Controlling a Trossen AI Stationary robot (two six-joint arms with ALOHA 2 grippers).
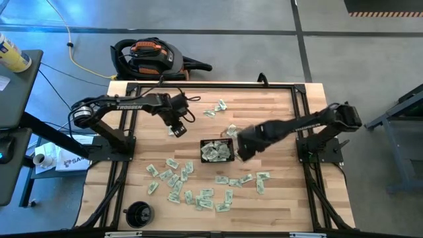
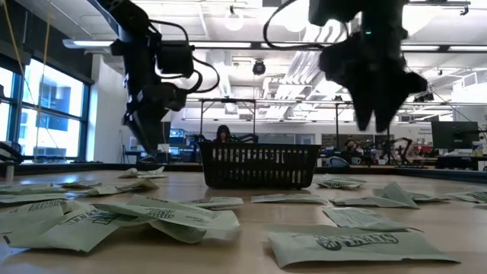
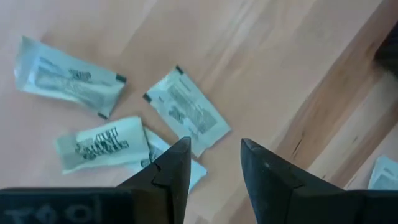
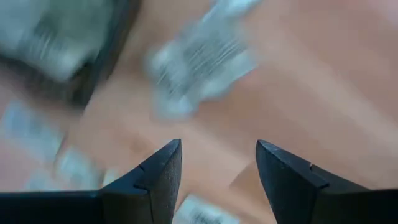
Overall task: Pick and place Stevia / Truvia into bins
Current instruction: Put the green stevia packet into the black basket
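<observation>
Pale green and white Stevia sachets lie flat all over the near half of the wooden table. A few more lie near the far edge. The black mesh bin stands mid-table with several sachets inside; it also shows in the low view. My left gripper hangs open to the left of the bin and a little farther back, above a group of four loose sachets, with nothing between its fingers. My right gripper hangs open just right of the bin, above a sachet, also empty.
A round black cup stands at the table's near left corner. A black frame rail runs along the table's far edge. Bare wood lies between the left gripper and the bin.
</observation>
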